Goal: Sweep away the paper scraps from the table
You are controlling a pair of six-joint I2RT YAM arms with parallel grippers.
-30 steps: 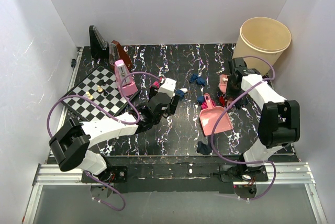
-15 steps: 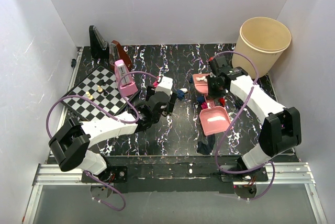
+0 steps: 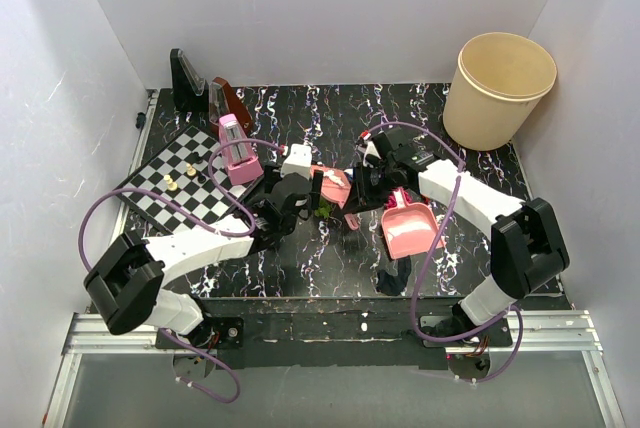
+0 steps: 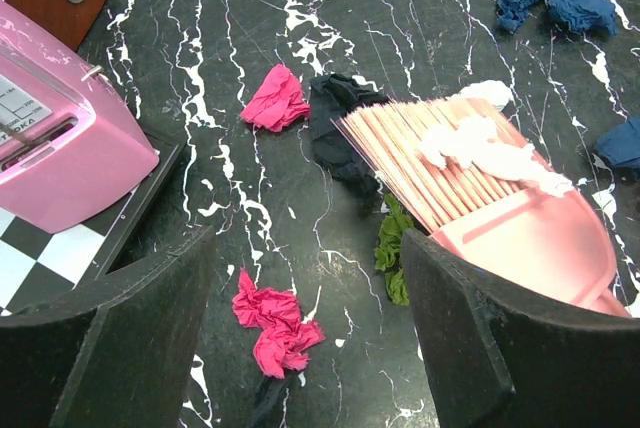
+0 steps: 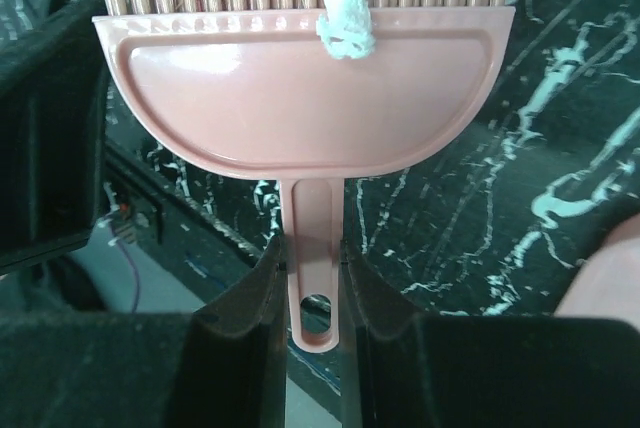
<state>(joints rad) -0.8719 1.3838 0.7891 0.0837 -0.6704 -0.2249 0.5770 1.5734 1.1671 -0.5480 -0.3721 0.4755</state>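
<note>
Your right pincer clamped on brush handle, so bristles can push paper scraps. Your left pincer wide apart, empty, scraps just ahead on counter.

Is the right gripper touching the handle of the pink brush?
Touching. The right wrist view shows the right gripper closed on the brush handle, pressing both its sides.

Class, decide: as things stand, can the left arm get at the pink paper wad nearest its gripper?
Probably yes. The left gripper is open, the pink wad lies on the table below and beyond its fingers, and the brush sits off to one side.
</note>
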